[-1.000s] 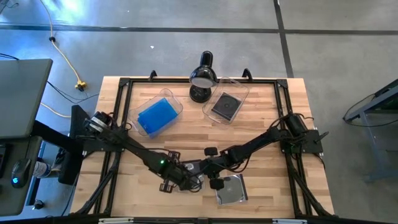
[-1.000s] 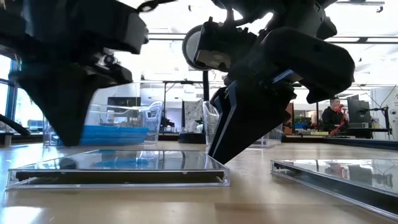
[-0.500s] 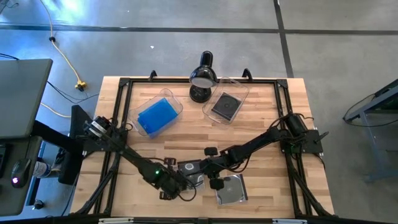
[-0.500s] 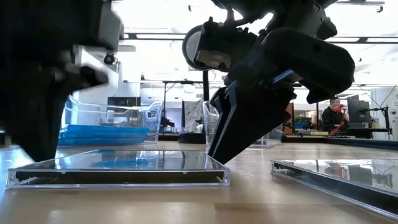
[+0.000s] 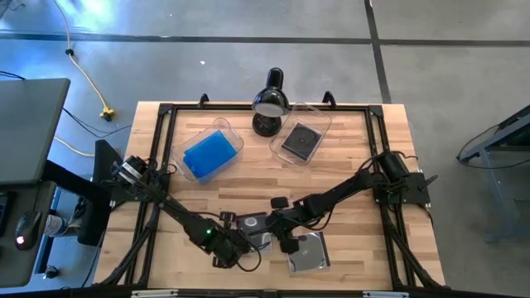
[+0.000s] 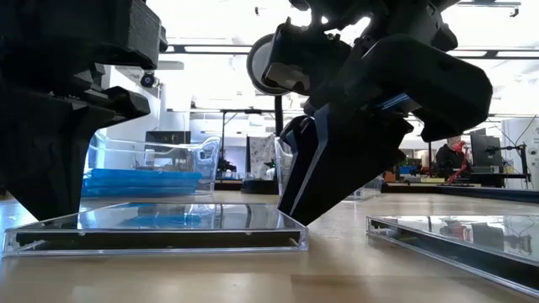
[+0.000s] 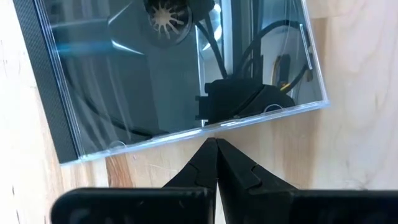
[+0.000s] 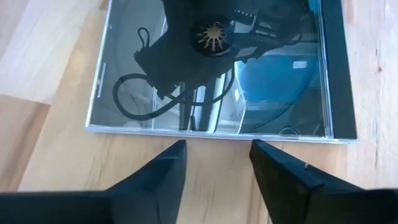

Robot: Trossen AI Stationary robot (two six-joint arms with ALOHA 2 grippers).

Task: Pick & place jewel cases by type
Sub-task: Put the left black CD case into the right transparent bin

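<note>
A clear jewel case (image 5: 256,231) with no disc lies flat on the table between my two grippers, also in the low view (image 6: 168,225). My left gripper (image 7: 215,145) is shut, with its tips at one edge of the case (image 7: 174,74), low over the table (image 6: 42,198). My right gripper (image 8: 217,147) is open at the opposite edge of the case (image 8: 217,74), slanting down toward it (image 6: 295,210). A second clear case (image 5: 308,252) lies flat to the right of the first. Blue cases (image 5: 207,154) lie stacked in the left tub. My left gripper's shut fingertips (image 7: 211,149) meet the middle of the clear case's side edge (image 7: 214,129), coming low along the table from the near-left. The case lies flat on the wood. My right gripper: I cannot tell whether its fingertips (image 8: 176,149) touch the case's edge (image 8: 211,132).
Two clear plastic tubs stand at the far side: the left one (image 5: 222,132) holds blue cases, the right one (image 5: 319,124) a dark grey case (image 5: 300,141). A black desk lamp (image 5: 269,103) stands between them. A person sits in the room behind (image 6: 453,156).
My left gripper has moved toward the table's near edge and come down to the clear case's edge. The case has shifted slightly along the table. My right gripper has stayed at the opposite edge.
</note>
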